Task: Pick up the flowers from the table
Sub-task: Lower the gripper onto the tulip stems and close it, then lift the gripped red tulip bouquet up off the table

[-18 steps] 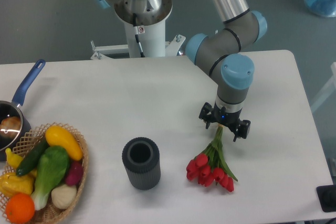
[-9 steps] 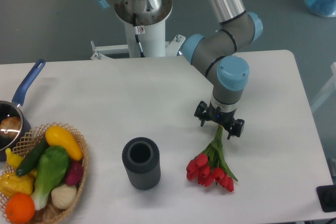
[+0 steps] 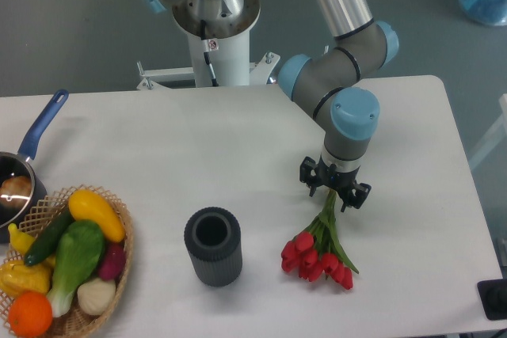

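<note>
The flowers (image 3: 317,257), a bunch of red tulips with green stems, lie on the white table (image 3: 198,140) at the front right. The red heads point toward the front edge and the stems run up and away. My gripper (image 3: 334,193) points down right over the stems' far end. Its black fingers (image 3: 309,176) stand apart on either side of the stems, so it is open. The stem tips are hidden under the gripper, and I cannot tell whether the fingers touch them.
A dark grey ribbed cylinder (image 3: 212,246) stands upright left of the flowers. A wicker basket (image 3: 127,235) of toy vegetables and fruit sits at the front left, with a blue-handled pan (image 3: 40,128) behind it. The arm's white base (image 3: 214,29) is at the back.
The gripper has shifted slightly left and back right over the stem ends, with its wrist turning a little. The flowers have not moved.
</note>
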Robot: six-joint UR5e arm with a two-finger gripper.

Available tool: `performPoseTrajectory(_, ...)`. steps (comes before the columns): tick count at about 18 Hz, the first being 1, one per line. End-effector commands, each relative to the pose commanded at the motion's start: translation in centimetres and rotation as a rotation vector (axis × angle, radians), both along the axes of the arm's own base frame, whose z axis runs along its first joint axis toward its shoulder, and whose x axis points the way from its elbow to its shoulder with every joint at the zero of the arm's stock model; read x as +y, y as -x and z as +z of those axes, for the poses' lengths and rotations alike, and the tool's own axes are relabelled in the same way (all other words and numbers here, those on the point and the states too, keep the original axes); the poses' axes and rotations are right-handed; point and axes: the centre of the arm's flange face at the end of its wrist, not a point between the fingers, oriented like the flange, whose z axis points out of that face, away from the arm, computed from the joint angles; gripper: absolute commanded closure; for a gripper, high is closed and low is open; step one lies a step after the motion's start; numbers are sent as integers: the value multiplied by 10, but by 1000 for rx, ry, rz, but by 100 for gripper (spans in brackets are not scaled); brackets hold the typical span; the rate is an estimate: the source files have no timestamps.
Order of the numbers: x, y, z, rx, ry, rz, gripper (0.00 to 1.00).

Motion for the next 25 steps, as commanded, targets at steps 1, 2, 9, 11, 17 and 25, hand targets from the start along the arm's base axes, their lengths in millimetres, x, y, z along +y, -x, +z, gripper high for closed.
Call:
performPoseTrajectory(1, -1, 0, -1, 3, 8, -11, 30)
performPoseTrajectory(2, -1, 0, -1, 6, 10, -33, 32)
performPoseTrajectory(9, -1, 3, 1, 12, 8, -40, 58)
performPoseTrajectory(11, -1, 2, 2, 12, 8, -37, 66)
performPoseTrajectory(17, -1, 3, 3, 15, 6, -34, 75)
performPoseTrajectory(25, 7, 16, 33, 63, -29, -29, 75)
